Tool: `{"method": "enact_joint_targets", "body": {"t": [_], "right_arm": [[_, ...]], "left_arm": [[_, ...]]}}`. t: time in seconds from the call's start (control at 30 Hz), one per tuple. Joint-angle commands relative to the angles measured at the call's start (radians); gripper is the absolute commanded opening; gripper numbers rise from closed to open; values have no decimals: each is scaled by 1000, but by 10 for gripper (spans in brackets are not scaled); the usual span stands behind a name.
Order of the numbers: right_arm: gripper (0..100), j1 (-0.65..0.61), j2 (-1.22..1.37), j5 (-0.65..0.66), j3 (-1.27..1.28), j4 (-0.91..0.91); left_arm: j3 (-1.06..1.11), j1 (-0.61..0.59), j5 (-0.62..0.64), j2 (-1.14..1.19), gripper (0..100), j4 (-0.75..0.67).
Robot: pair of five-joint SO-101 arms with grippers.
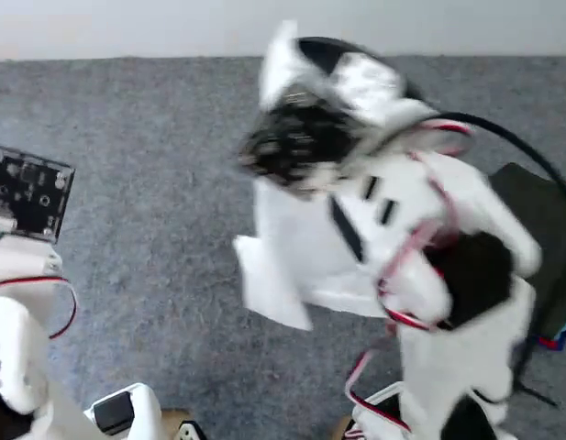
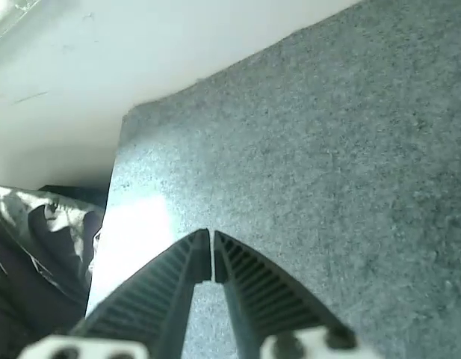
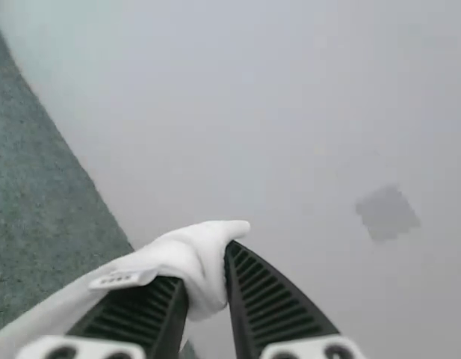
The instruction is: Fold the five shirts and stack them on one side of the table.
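Observation:
A white shirt [image 1: 287, 247] hangs in the air over the middle of the grey table [image 1: 145, 119], lifted by my raised right arm [image 1: 448, 275]. In the right wrist view, my right gripper [image 3: 208, 258] is shut on a bunched fold of this white shirt [image 3: 193, 258], with a label showing beside one finger. My left arm [image 1: 16, 302] stands at the table's left edge, away from the shirt. In the left wrist view, my left gripper [image 2: 212, 239] is shut with nothing in it, above bare grey table [image 2: 327, 149].
Dark fabric [image 1: 539, 220] lies at the table's right edge, partly behind the right arm. Dark crumpled cloth [image 2: 28, 254] lies off the table's edge in the left wrist view. The left and far parts of the table are bare grey felt.

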Motion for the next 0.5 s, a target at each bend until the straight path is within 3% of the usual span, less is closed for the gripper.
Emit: {"method": "enact_joint_targets", "body": {"t": [0.0,0.13,0.23,0.33,0.47], "right_arm": [[9,-90,68,98,-6,-148],[9,-113,137,242,-6,-358],[9,-113,151,296,-6,-417],[9,-111,151,295,-2,-315],[9,-73,160,287,2,-25]], "left_arm": [[62,-32,9,-51,15,-25],[116,-107,8,-97,15,-61],[140,-137,8,-121,15,-77],[166,-141,8,-141,15,-75],[208,-143,8,-153,15,-75]]}}
